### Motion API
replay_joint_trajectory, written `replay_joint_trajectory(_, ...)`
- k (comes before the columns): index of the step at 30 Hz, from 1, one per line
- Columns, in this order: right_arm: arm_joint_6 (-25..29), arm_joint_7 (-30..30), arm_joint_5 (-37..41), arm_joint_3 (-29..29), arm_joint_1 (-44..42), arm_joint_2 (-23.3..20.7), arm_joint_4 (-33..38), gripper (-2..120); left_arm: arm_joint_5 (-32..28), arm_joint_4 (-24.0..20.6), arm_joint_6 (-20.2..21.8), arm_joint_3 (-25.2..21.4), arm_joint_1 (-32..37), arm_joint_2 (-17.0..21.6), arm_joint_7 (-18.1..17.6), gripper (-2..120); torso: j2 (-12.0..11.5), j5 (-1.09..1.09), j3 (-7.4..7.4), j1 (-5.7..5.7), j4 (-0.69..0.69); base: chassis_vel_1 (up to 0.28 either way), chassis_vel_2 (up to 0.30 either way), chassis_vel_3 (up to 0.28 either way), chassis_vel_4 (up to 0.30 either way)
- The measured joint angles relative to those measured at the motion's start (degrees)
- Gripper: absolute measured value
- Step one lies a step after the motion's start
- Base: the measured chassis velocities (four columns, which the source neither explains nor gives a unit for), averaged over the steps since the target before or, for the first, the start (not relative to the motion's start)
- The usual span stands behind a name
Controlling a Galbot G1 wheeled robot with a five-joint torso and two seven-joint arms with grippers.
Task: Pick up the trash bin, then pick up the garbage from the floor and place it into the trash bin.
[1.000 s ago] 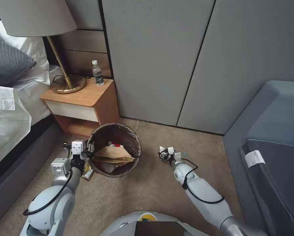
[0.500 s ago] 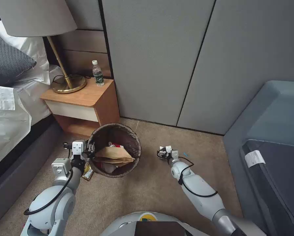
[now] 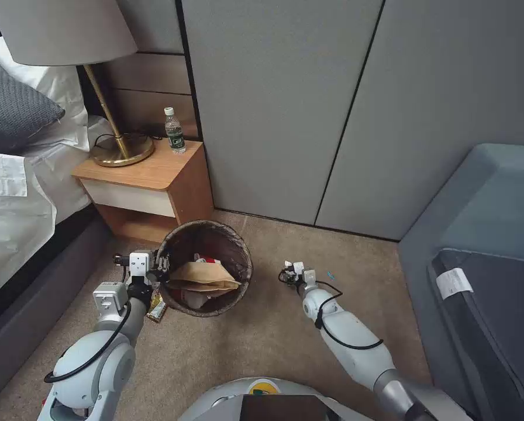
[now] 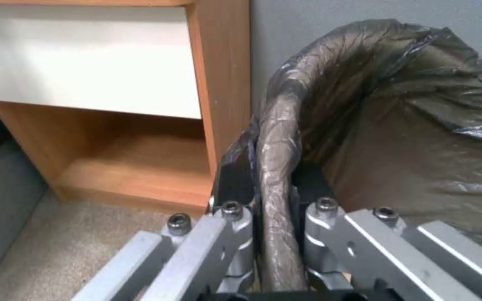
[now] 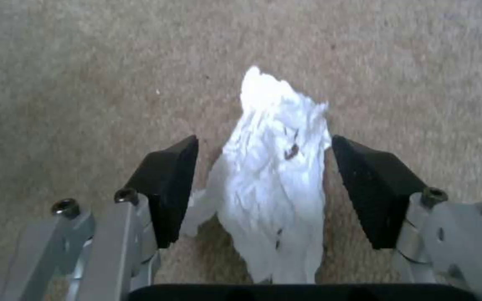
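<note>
The trash bin point(image 3: 234, 248), round with a dark brown liner over its rim point(image 4: 277, 138), stands by the nightstand. My left gripper point(image 3: 160, 266) point(image 4: 273, 200) is shut on the rim's near-left edge, one finger inside and one outside. Inside the bin lie a crumpled brown paper bag point(image 3: 206, 277) and a red scrap point(image 3: 207, 259). To the bin's right a white tissue point(image 5: 274, 175) lies on the carpet. My right gripper point(image 3: 288, 272) point(image 5: 264, 142) is low over it and open, its black pads point(image 5: 165, 188) on either side of the tissue. A yellow snack wrapper point(image 3: 155, 307) lies beside the bin under my left wrist.
The wooden nightstand point(image 3: 151, 175) with a lamp point(image 3: 119, 149) and a plastic bottle point(image 3: 173, 131) stands just behind the bin. A bed point(image 3: 16, 193) runs along the left, a grey sofa point(image 3: 490, 245) along the right, and grey wall panels point(image 3: 309, 105) stand behind. A small blue scrap point(image 3: 330, 275) lies on the carpet.
My right arm has reached a little forward and left, bringing the open gripper around the tissue. The left gripper and the bin have stayed put.
</note>
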Motion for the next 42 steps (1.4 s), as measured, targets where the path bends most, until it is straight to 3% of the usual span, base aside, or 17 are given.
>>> replay_joint_trajectory(13,0.96,-1.01,1.15,1.22,-0.83,0.91,-2.29,55,-0.05,0.38,-0.03,0.08,-0.31,0.12,0.02,5,0.00,-0.01,0.00,0.00,-0.01,0.000,0.000,0.000,0.000)
replay_joint_trajectory(21,1.39,-1.30,0.57,1.26,-0.57,1.36,-3.49,29,-0.09,0.81,-0.14,0.12,-0.48,0.17,0.03,5,0.00,-0.04,-0.01,-0.01,-0.03,0.000,0.000,0.000,0.000)
replay_joint_trajectory(30,1.43,-1.30,0.28,1.00,-0.94,1.12,-2.57,0,-0.12,1.08,-0.20,0.26,-0.84,0.23,0.03,5,0.00,0.03,0.00,0.00,0.03,0.000,0.000,0.000,0.000)
replay_joint_trajectory(36,0.81,0.50,-1.22,0.70,-2.73,-0.19,1.88,0,-0.14,1.10,-0.20,0.27,-0.76,0.16,0.03,5,0.00,0.02,0.01,0.00,0.01,0.000,0.000,0.000,0.000)
replay_joint_trajectory(42,-0.40,3.08,-3.19,0.35,-6.62,-4.07,13.56,0,-0.25,0.79,-0.20,0.14,-0.57,0.30,0.05,5,0.00,0.00,0.00,0.00,-0.01,0.000,0.000,0.000,0.000)
